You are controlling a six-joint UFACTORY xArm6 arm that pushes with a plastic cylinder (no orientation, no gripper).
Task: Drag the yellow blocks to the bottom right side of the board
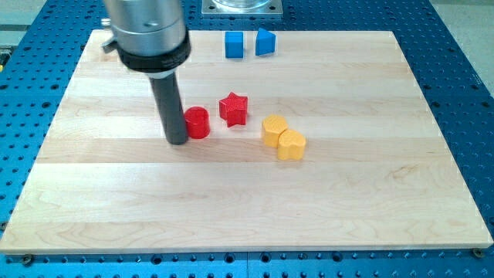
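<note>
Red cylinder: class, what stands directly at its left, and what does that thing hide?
My tip stands against the red cylinder at the view's left, seemingly touching it. The rod covers the cylinder's left edge and a strip of board behind it.

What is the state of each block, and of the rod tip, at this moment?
my tip: on the board, touching or nearly touching the red cylinder's left side.
red cylinder: upright, beside the tip.
red star: apart from the cylinder.
two yellow blocks: touching each other, mid-board, not yet at the bottom right.
two blue blocks: side by side at the view's top edge.
</note>
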